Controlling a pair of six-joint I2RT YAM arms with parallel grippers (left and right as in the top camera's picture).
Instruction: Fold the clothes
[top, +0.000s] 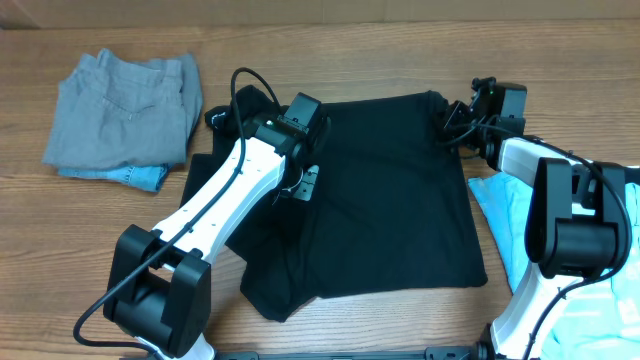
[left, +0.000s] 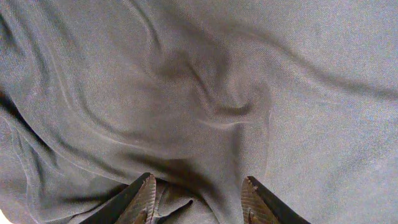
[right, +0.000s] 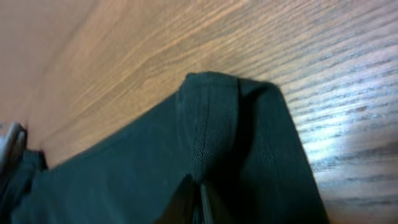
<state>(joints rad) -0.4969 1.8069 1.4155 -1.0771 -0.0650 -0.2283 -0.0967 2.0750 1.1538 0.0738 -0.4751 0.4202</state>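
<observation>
Clothes, status at this moment. Black shirt (top: 390, 200) lay spread on the table (top: 100, 250), directly beneath both grippers. It was fairly square along the edge by the right gripper, but bunched and doubled over on the side under the left arm (no clean fold anywhere that I could make out).

Left gripper (left: 198, 190): jaws stood apart, released, tips down at the cloth. Soft wrinkles ran out ahead of them and a low ridge of fabric sat between. Nothing was grasped.

Right gripper (right: 198, 199): jaws pressed together, pinched on the hemmed corner of the black shirt. Bare wood showed just beyond that corner.

Other pieces:
- Grey piece (top: 125, 105) lay well off to the outer side of the left gripper, folded into a compact stack. A denim piece (top: 140, 178) peeked out under its near edge. I judged these done.
- Light-blue tee (top: 497, 215) lay on the outer side of the right gripper, partly hidden under that arm. It looked unfolded, though too much was covered to be sure.

Progress, as a judgement: part way. The stack was finished, the black shirt was in hand with one corner secured and no fold made. The left side needed gripping and smoothing, then the shirt folding, then the tee.
</observation>
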